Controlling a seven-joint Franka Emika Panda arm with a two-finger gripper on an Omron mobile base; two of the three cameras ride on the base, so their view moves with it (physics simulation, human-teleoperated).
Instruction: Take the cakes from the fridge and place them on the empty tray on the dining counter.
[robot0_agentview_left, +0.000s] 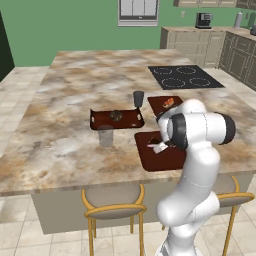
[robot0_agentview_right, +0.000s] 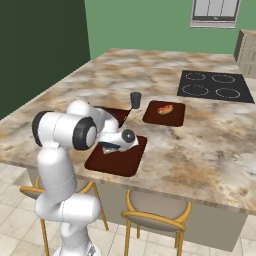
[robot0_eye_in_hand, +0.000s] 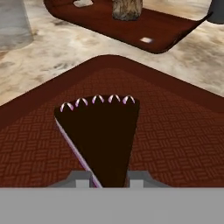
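Cake, dark-layered wedge (robot0_eye_in_hand: 103, 138), sits pinched at its narrow end between the two finger tips of the claw (robot0_eye_in_hand: 109, 180); the wide end, edged with small pale dabs of icing, points away from the hand; jaws pressed in on the slice, not spread.

Directly beneath the wedge: the empty tray (robot0_eye_in_hand: 175, 131), flat red-brown weave; from the hand view the slice appears low over it, though whether it touches the surface I cannot tell. In the left base view the pale shape over the same tray (robot0_agentview_left: 150, 155) beside the arm's wrist is the hand itself.

Outward: the rimmed tray (robot0_agentview_left: 116, 120) with raised ends carries a round dark pastry (robot0_agentview_left: 116, 116); a clear glass (robot0_agentview_left: 105, 135) stands just beside its near edge; a dark cup (robot0_agentview_left: 138, 98) stands beyond it; a smaller flat tray (robot0_agentview_left: 165, 105) holds a reddish oblong food (robot0_agentview_left: 168, 102); black cooktop (robot0_agentview_left: 185, 77) farther back on the marble tabletop (robot0_agentview_left: 60, 100).

Judgement on the step in hand, setting down: lower straight until the base of the slice rests flat on the tray; release gently, without twisting; lift the claw back along its own line so the tips do not drag or tip the slice.
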